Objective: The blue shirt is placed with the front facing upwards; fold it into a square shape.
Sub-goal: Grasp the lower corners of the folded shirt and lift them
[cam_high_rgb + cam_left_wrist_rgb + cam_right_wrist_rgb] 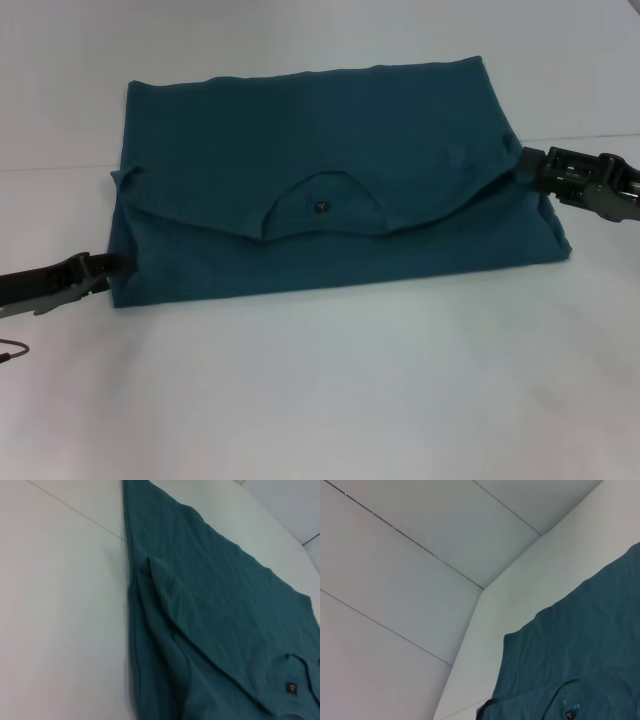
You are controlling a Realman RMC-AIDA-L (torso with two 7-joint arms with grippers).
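At both side edges of folded blue shirt [330, 190], end-effector tips hidden.

Blue shirt [330, 160] is matt teal cloth, soft knit look, faint creases, no sheen; a small dark tag [320, 208] sits inside its ribbed collar [322, 182]. Left gripper [112, 268] and right gripper [528, 166], at the cloth's two side edges, look like hard black plastic or metal, slightly glossy. Table [330, 400] is smooth matt white.
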